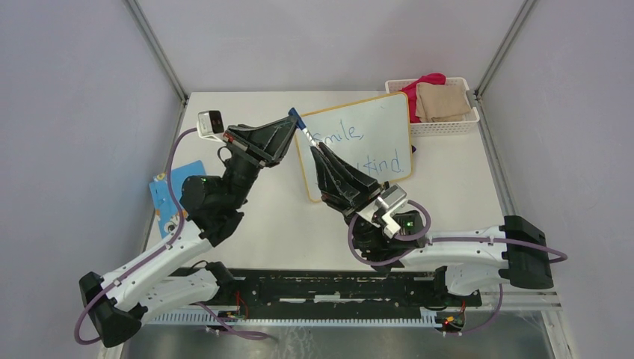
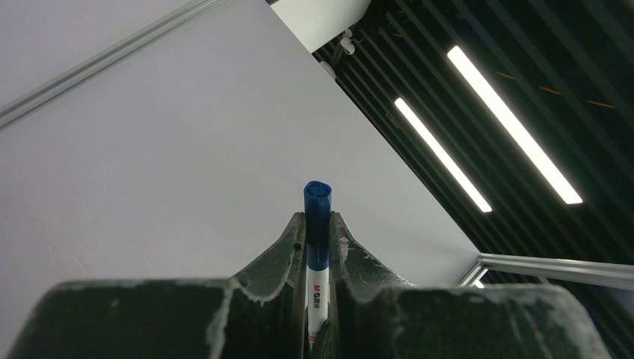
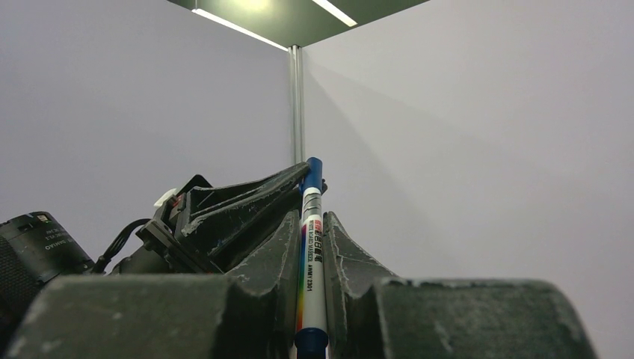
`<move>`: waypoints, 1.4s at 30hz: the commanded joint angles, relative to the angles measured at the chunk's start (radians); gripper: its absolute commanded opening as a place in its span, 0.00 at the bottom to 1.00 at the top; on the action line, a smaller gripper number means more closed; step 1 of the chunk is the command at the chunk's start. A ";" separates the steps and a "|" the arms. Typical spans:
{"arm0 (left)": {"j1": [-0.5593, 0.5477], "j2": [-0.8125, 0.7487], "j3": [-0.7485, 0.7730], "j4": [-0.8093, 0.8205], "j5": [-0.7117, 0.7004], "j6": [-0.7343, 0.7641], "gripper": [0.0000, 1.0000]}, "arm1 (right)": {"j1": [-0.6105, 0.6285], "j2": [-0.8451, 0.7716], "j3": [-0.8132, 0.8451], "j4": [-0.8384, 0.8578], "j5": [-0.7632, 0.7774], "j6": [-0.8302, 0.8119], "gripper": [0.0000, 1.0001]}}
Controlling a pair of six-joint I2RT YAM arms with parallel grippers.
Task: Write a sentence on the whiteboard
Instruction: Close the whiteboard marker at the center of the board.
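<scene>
The right gripper (image 1: 315,147) covers the start of the second line of the sentence (image 1: 340,136) on the whiteboard (image 1: 385,120); only "kind" shows beyond it. Between its fingers, the marker (image 3: 312,247) runs off the wrist view's bottom edge.

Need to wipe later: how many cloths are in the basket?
2: a tan cloth on top, a red cloth partly under it at the left end of the basket. More may hide beneath.

The white table (image 1: 277,224) carries the whiteboard (image 1: 377,123) mid-far, a white basket (image 1: 445,128) at its far right corner, and a blue card (image 1: 168,187) at its left edge.
</scene>
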 commanded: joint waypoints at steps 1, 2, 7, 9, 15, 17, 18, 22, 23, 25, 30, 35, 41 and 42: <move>-0.081 0.030 -0.004 -0.078 0.185 0.077 0.02 | -0.025 0.003 0.056 -0.040 -0.029 0.030 0.00; -0.081 0.029 -0.005 -0.080 0.185 0.077 0.02 | -0.026 0.003 0.059 -0.041 -0.031 0.029 0.00; -0.082 0.017 -0.010 -0.106 0.163 0.094 0.02 | -0.028 -0.009 0.065 -0.046 -0.045 0.020 0.00; -0.082 0.003 -0.009 -0.127 0.139 0.107 0.13 | -0.029 -0.021 0.062 -0.051 -0.051 0.020 0.00; -0.082 -0.050 0.001 -0.177 0.062 0.152 0.64 | -0.029 -0.069 0.022 -0.063 -0.067 0.037 0.00; -0.082 -0.063 0.005 -0.187 0.026 0.166 0.73 | -0.028 -0.092 0.002 -0.069 -0.071 0.042 0.00; -0.081 -0.071 0.007 -0.186 0.015 0.178 0.76 | -0.028 -0.104 -0.008 -0.071 -0.071 0.046 0.00; -0.080 -0.099 0.049 -0.236 -0.035 0.249 0.86 | -0.028 -0.169 -0.059 -0.104 -0.090 0.066 0.00; -0.080 -0.101 0.066 -0.256 -0.046 0.282 0.88 | -0.028 -0.187 -0.071 -0.122 -0.097 0.075 0.00; -0.080 -0.102 0.097 -0.280 -0.061 0.318 0.89 | -0.029 -0.221 -0.092 -0.158 -0.123 0.095 0.00; -0.080 -0.055 0.169 -0.266 0.015 0.361 0.90 | -0.028 -0.266 -0.129 -0.196 -0.149 0.128 0.00; -0.080 -0.011 0.205 -0.242 0.054 0.360 0.87 | -0.028 -0.278 -0.135 -0.213 -0.159 0.135 0.00; -0.080 0.015 0.208 -0.247 0.066 0.341 0.82 | -0.028 -0.283 -0.136 -0.217 -0.172 0.144 0.00; -0.080 0.016 0.206 -0.243 0.078 0.339 0.80 | -0.029 -0.283 -0.138 -0.215 -0.170 0.143 0.00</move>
